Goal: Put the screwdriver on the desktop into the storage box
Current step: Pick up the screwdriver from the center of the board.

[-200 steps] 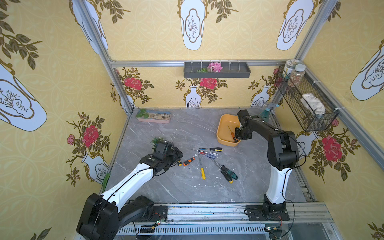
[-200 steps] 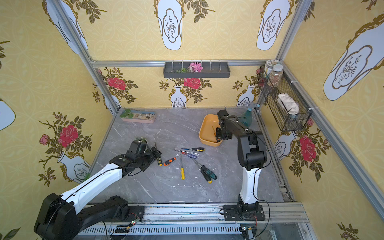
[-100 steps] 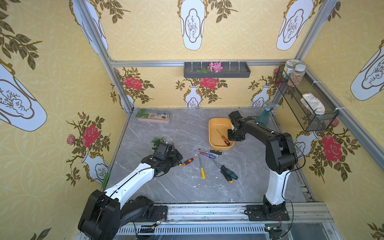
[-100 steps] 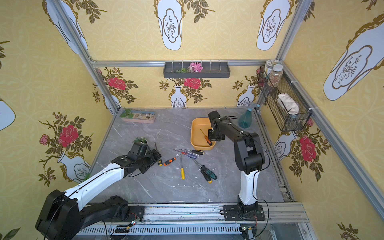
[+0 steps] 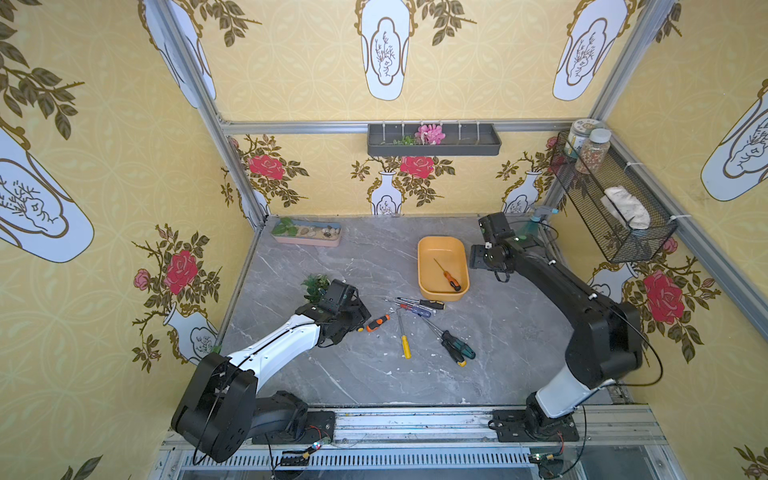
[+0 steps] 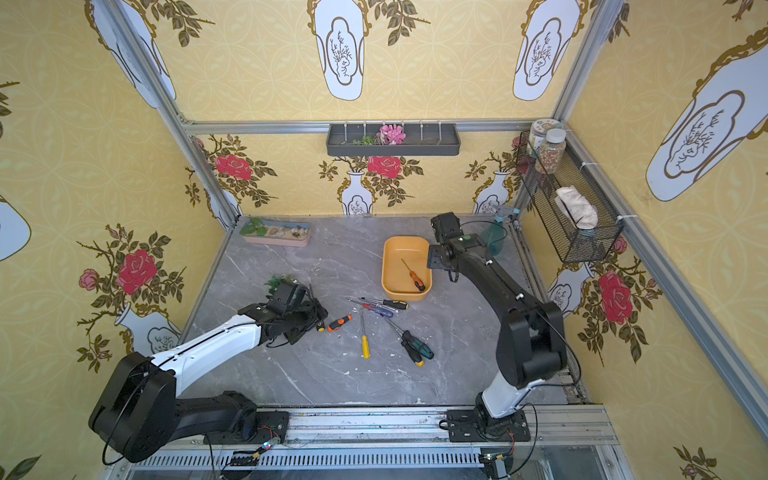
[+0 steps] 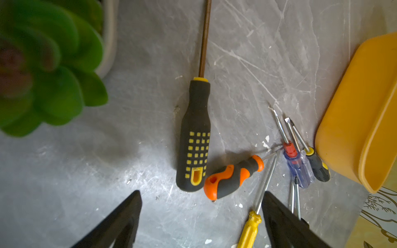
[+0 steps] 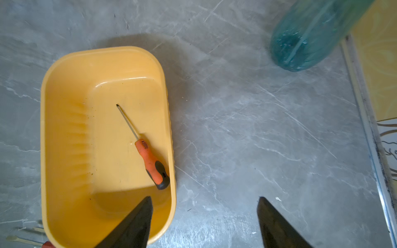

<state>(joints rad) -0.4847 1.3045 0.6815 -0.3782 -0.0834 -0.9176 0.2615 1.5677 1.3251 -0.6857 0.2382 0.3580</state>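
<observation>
The orange-yellow storage box (image 5: 440, 239) (image 6: 405, 238) (image 8: 44, 133) stands on the grey desktop (image 5: 353, 374). Inside it lies an orange-handled screwdriver (image 5: 451, 283) (image 8: 151, 160), free of any grip. My right gripper (image 8: 205, 197) (image 5: 476, 257) hangs open by the box's right side, one finger over its rim. Several screwdrivers lie loose in the middle: a stubby orange-black one (image 5: 377, 323) (image 7: 232, 176), a black-yellow one (image 7: 195, 137), a yellow one (image 5: 405, 347), green-black ones (image 5: 457, 351). My left gripper (image 7: 201, 192) (image 5: 361, 320) is open just short of the stubby one's handle, holding nothing.
A small potted plant (image 5: 316, 286) (image 7: 43, 64) stands close behind my left gripper. A pink tray of pebbles (image 5: 307, 235) sits at the back left. A teal spray bottle (image 5: 534, 232) (image 8: 311, 36) stands near my right arm. A wire basket (image 5: 615, 199) hangs on the right wall.
My right gripper opened and let the orange-handled screwdriver drop into the box, then rose straight up. The box slid a little left. My left gripper edged toward the loose screwdrivers.
</observation>
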